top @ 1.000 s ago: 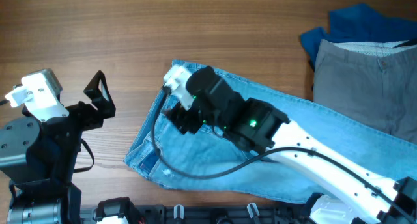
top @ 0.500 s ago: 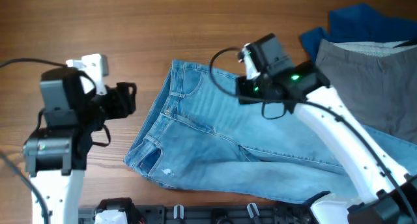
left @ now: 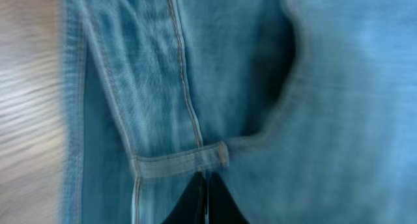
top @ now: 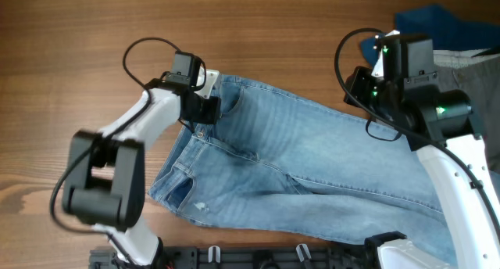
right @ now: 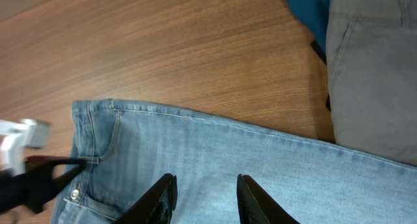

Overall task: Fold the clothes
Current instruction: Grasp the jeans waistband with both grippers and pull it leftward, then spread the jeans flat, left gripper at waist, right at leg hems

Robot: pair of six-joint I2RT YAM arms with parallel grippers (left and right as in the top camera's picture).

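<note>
Light-blue jeans [top: 312,159] lie flat, waistband at the left and legs running off to the lower right. My left gripper [top: 205,109] sits on the waistband. In the left wrist view its fingers [left: 205,182] are pressed together at a belt loop [left: 179,160], and the denim [left: 313,120] creases toward them. The right wrist view shows the same dark tips [right: 85,163] at that loop. My right gripper [top: 366,97] hovers over the upper leg. It [right: 205,191] stands open with denim [right: 260,152] and bare table below.
Grey-beige trousers [top: 476,73] lie on a deep blue garment [top: 426,23] at the back right corner; both show in the right wrist view, trousers [right: 371,74] and blue cloth [right: 309,9]. Bare wooden table [top: 78,50] surrounds the jeans. A black rail [top: 258,257] runs along the front edge.
My left arm swung in from the left onto the waistband and shut there. My right arm left the waistband, moved right and back, and its jaws narrowed.
</note>
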